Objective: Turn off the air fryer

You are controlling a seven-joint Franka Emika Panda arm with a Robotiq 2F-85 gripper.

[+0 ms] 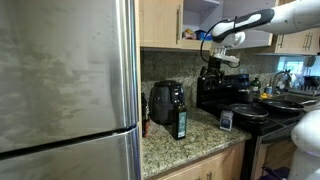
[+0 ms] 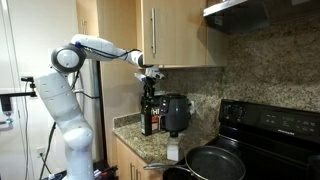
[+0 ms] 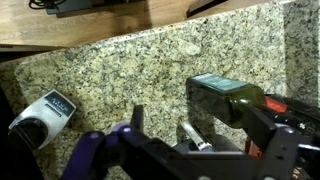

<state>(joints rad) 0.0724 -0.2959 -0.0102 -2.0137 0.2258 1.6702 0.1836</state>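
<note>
Right now the hand (image 2: 150,86) hangs above the bench (image 1: 200,136), near the bottle (image 2: 147,118) and touching nothing. In the wrist view its fingers (image 3: 135,120) stand spread, with bare granite showing between them. The air fryer (image 1: 165,100) sits on the bench against the back wall, between the fridge (image 1: 65,80) and the stove (image 2: 275,125), with the bottle just beside it. A small white container (image 3: 45,112) lies nearby.

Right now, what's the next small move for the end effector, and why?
Probably ease it down and across toward the air fryer. In an exterior view the end effector hangs above the dark bottle rather than the fryer, and looks clear of both. Mind the bottle on the way.
</note>
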